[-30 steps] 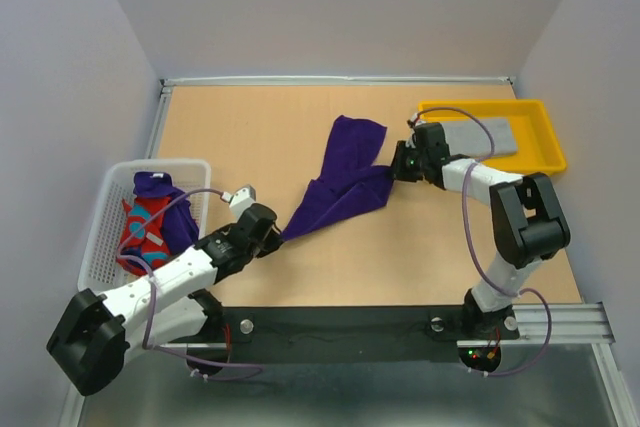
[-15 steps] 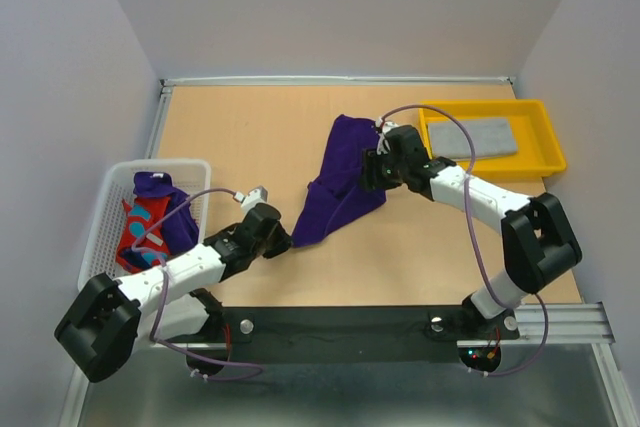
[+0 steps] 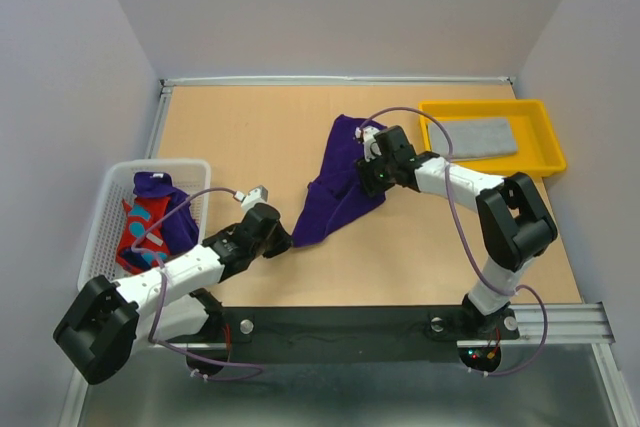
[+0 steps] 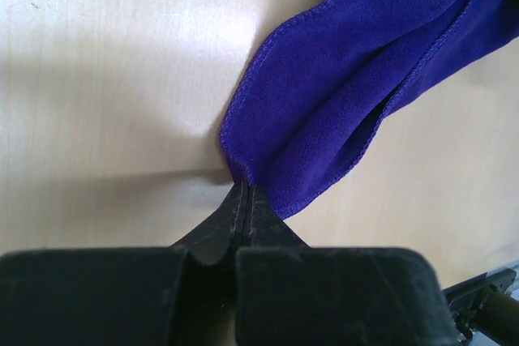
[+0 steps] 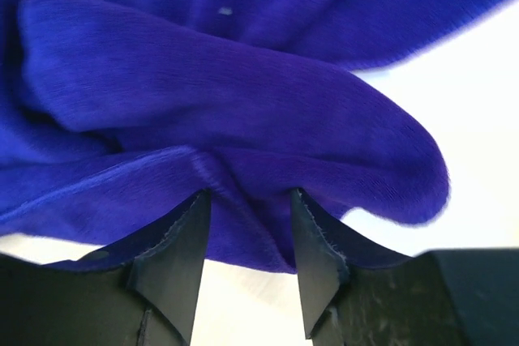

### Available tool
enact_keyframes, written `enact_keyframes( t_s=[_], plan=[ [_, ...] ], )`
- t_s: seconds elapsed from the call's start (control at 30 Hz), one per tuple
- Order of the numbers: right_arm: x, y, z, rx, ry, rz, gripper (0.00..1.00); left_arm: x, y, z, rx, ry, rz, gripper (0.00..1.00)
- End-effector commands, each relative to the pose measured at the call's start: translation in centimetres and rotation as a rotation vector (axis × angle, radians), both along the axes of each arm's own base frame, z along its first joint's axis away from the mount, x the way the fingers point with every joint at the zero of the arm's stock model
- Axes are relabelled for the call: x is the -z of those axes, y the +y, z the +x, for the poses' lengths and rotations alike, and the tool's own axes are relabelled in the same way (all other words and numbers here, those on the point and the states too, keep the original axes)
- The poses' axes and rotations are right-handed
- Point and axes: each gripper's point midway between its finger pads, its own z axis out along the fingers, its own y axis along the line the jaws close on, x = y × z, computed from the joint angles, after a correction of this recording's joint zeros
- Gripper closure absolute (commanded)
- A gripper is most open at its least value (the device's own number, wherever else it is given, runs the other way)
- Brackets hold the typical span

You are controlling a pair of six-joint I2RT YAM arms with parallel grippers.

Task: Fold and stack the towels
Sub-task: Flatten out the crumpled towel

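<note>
At the left of the top view, the white plastic mesh basket holds a crumpled purple towel and a red cloth towel with light-blue curved marks, both not yet folded.

Just right of it, the left claw has crept slightly toward the centre. Its wrist view shows the fingers pressed together on the lower corner of the deep purple cloth towel.

The larger change is in the middle. A second ago this towel was stretched in a long diagonal band. Now the right claw has swung leftward over the light wooden counter, so the cloth has gone slack and bunched. In its wrist view the fingers stand apart with a thick fold of purple cloth lying loose between them.

I judge this to be the right claw reaching for a new grip on the cloth, with no fold under way yet and the cloth still untidy.

At the upper right, well apart, a grey folded towel lies in the yellow plastic tray, likely the stacking place. Nothing blocks the way there; the loose bunched folds are the main hindrance.
</note>
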Motion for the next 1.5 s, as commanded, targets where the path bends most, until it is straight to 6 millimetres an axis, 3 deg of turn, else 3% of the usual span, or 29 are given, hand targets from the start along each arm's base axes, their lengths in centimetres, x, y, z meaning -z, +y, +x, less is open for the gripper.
enact_keyframes(
  t_s=[0.0, 0.13, 0.3, 0.47, 0.53, 0.67, 0.77, 0.93, 1.1, 1.2, 1.3, 1.33, 1.37, 1.43, 1.47],
  plan=[
    [-2.3, 2.6, 0.3, -0.163, -0.054, 0.066, 0.52, -0.4, 0.1, 0.2, 0.003, -0.030, 0.005, 1.00],
    [-2.0, 3.5, -0.4, -0.218, -0.029, 0.102, 0.54, -0.2, 0.2, 0.2, 0.000, -0.027, 0.013, 1.00],
    [-1.5, 3.5, -1.2, -0.232, -0.004, 0.111, 0.66, -0.2, 0.3, 0.3, -0.005, -0.027, 0.017, 1.00],
    [-2.2, 2.1, -2.9, -0.219, -0.019, 0.102, 0.95, -0.3, 0.7, 0.4, -0.019, -0.033, 0.037, 1.00],
    [-3.2, 1.6, -3.5, -0.211, -0.042, 0.105, 0.96, -0.4, 0.8, 0.5, -0.020, -0.034, 0.043, 1.00],
    [-3.3, 0.3, -6.1, -0.187, -0.016, 0.115, 1.00, -0.4, 1.2, 0.6, -0.035, -0.035, 0.065, 1.00],
    [-2.3, -0.8, -8.8, -0.129, 0.067, 0.131, 1.00, -0.5, 1.8, 0.7, -0.066, -0.042, 0.073, 1.00],
    [-4.3, -0.5, -12.5, -0.008, 0.195, 0.290, 0.99, -0.7, 2.6, 0.7, -0.105, -0.052, 0.071, 1.00],
    [-1.9, -1.8, -17.5, 0.245, 0.478, 0.342, 1.00, -1.0, 2.6, 0.6, -0.107, -0.055, 0.061, 1.00],
    [-1.6, -3.4, -18.3, 0.414, 0.465, 0.370, 0.99, -0.9, 2.5, 0.4, -0.100, -0.047, 0.056, 1.00],
    [-1.4, -5.9, -18.8, 0.622, 0.401, 0.427, 0.94, -0.8, 2.4, 0.2, -0.104, -0.043, 0.034, 1.00],
    [-0.6, -6.8, -19.4, 0.676, 0.397, 0.431, 0.90, -0.6, 2.5, 0.1, -0.103, -0.043, 0.029, 1.00],
    [-1.5, -7.3, -18.9, 0.725, 0.338, 0.495, 0.77, -0.6, 2.4, 0.0, -0.104, -0.044, 0.020, 1.00],
    [-1.5, -8.0, -18.6, 0.766, 0.287, 0.525, 0.61, -0.6, 2.4, 0.0, -0.103, -0.046, 0.014, 0.99],
    [-1.9, -8.3, -18.2, 0.778, 0.258, 0.539, 0.59, -0.6, 2.3, 0.0, -0.099, -0.045, 0.015, 0.94]
  ],
)
